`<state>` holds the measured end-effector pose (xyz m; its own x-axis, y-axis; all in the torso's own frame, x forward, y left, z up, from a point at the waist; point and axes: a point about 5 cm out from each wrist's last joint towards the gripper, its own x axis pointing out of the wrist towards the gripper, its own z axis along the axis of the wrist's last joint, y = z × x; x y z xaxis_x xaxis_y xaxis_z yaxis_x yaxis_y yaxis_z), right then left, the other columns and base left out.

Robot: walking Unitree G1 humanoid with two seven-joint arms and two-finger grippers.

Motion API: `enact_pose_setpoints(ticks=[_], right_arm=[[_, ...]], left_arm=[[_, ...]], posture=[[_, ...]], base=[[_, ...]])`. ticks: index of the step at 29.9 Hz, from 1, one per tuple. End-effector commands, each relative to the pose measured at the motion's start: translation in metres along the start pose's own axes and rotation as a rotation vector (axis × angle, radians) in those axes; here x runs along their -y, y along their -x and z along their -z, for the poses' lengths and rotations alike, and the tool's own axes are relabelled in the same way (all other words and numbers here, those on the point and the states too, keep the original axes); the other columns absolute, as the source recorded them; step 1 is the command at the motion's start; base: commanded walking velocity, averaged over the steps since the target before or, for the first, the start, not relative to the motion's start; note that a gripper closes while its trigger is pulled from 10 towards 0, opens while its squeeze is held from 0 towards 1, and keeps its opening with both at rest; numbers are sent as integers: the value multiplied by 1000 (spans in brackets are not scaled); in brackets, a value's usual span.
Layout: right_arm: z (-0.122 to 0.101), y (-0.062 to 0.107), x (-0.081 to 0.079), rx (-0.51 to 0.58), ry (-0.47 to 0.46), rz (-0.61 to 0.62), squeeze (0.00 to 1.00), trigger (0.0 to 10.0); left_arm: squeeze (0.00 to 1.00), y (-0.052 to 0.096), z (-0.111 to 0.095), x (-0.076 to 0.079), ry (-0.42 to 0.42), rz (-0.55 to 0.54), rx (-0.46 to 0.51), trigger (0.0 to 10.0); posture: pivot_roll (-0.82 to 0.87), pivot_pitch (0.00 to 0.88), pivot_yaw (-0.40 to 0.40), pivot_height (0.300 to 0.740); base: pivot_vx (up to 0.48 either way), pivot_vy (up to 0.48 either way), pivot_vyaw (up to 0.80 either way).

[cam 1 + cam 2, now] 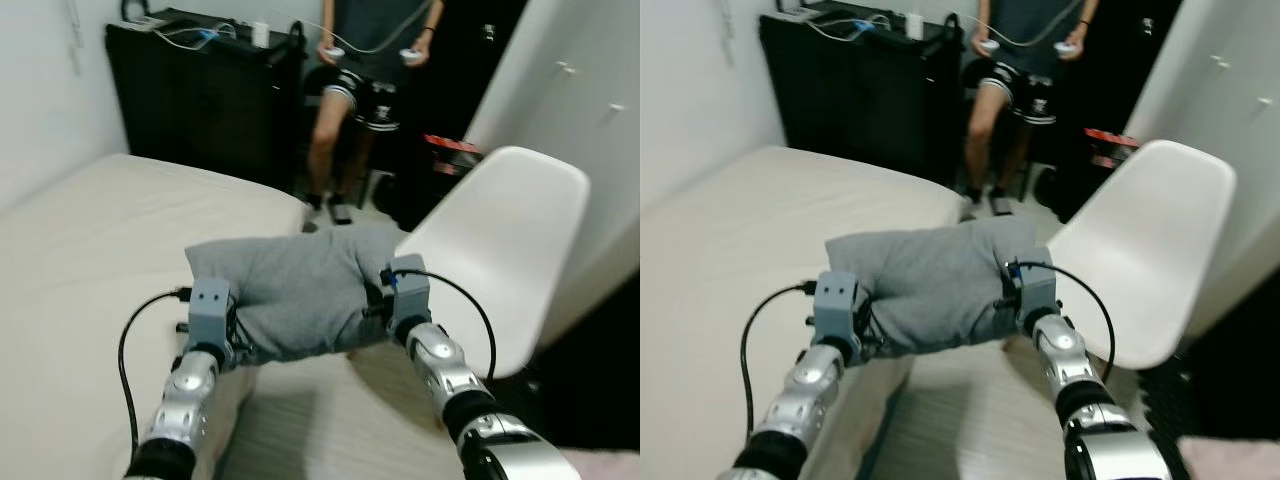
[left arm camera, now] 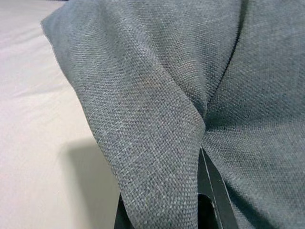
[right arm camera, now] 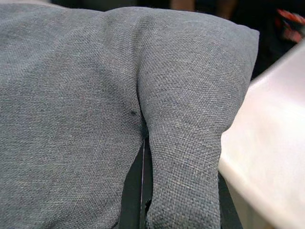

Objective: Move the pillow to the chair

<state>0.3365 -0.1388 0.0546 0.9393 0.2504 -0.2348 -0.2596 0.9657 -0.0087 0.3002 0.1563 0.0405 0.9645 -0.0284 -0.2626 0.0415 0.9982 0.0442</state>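
pillow (image 1: 295, 290): grey, held up between both grippers, over bed (image 1: 90, 240) edge, just beside chair (image 1: 500, 250)
left gripper (image 2: 202, 191): clamped on a pinched fold of pillow
right gripper (image 3: 145, 191): clamped on pillow's chair-side end
background: person (image 1: 370, 60) standing, holding controllers

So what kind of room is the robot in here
Most likely a bedroom: a bed with a cream sheet, a grey pillow held between the left gripper and right gripper, and a white chair beside the bed.

Grey pillow (image 1: 930, 280) between both tools, beside white chair (image 1: 1150, 260)
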Motion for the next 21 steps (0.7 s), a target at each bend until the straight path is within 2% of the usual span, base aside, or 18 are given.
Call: enact_pose_setpoints(ticks=[1, 3, 4, 10, 14, 21], right_arm=[[6, 1, -7, -8, -52, 10, 0, 10000], [6, 1, -7, -8, -52, 10, 0, 10000], [9, 1, -9, -7, -76, 22, 0, 10000], [11, 3, -11, -2, -96, 31, 0, 10000], [14, 5, -9, 2, -84, 46, 0, 10000], [14, 5, -9, 5, -90, 53, 0, 10000]], left_arm=[[0, -4, -15, 1, -42, 41, 50, 10000], [0, -4, -15, 1, -42, 41, 50, 10000], [0, -4, -16, -1, -60, 55, 45, 10000], [0, -6, -18, -1, -82, 78, 40, 10000], [0, -8, -20, 8, -71, 98, 42, 10000], [0, -8, -18, 10, -73, 110, 37, 10000]], posture=[[51, 0, -22, 740], [51, 0, -22, 740], [53, 0, 9, 740], [50, 0, 22, 740], [42, 0, 31, 740], [38, 0, 31, 740]], base=[[0, 0, -800], [0, 0, -800], [0, 0, -800], [0, 0, -800], [0, 0, -800], [0, 0, -800]])
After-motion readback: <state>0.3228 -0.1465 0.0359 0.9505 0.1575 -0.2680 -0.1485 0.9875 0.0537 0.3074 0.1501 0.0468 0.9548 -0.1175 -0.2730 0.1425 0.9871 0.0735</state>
